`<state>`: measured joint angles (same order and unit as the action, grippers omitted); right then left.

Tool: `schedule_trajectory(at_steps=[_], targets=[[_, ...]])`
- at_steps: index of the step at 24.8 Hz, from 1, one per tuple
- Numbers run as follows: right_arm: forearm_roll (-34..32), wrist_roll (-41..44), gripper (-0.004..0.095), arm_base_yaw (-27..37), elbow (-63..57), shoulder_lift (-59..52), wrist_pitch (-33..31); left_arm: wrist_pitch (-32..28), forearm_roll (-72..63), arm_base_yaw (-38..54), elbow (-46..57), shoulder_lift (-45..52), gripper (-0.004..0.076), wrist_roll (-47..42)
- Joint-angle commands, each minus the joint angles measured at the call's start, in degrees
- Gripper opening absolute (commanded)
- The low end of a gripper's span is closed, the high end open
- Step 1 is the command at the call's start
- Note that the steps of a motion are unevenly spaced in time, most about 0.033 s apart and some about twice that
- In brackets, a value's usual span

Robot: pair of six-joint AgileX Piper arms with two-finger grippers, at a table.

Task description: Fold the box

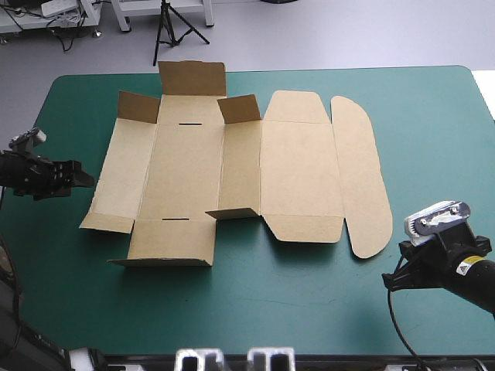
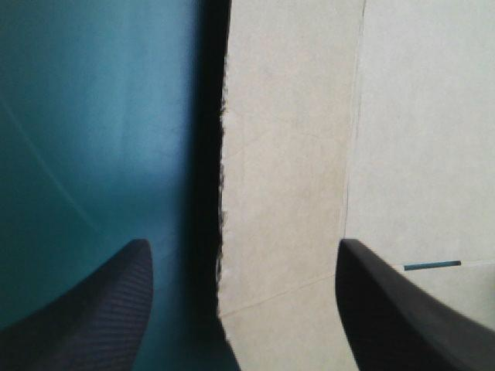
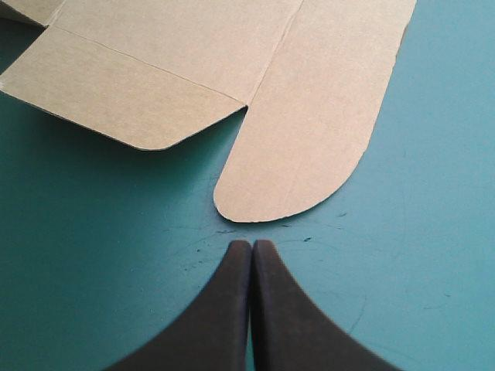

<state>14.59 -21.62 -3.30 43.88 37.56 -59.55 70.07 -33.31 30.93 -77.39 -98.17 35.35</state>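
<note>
The brown box (image 1: 240, 166) lies spread as a cut sheet in the middle of the teal-green table, a few small flaps at its far and near edges standing up. My left gripper (image 1: 83, 182) is at the sheet's left edge, open; the left wrist view shows the box's left edge (image 2: 309, 193) lying between its black fingers (image 2: 387, 309), one over the board, one over the cover. My right gripper (image 1: 394, 280) sits at the near right, shut, its tip (image 3: 252, 247) just short of the box's rounded flap (image 3: 309, 147).
The teal-green cover (image 1: 309, 294) shows bare along the near side and at the far right. A tripod's legs (image 1: 166, 35) stand beyond the table's far edge.
</note>
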Motion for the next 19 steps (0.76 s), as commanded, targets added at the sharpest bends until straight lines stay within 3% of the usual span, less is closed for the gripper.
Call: schedule_trajectory(at_steps=[1,19], targets=[[1.22,-0.55,-0.0019,-0.22,1.29,0.02,2.68,4.26,-8.35,0.07,-1.67,-1.87,0.0505,0.81],[1.42,-0.30,-0.0019,-0.22,1.29,0.02,5.03,4.25,-2.62,-11.43,-1.67,-11.25,0.0462,1.59]])
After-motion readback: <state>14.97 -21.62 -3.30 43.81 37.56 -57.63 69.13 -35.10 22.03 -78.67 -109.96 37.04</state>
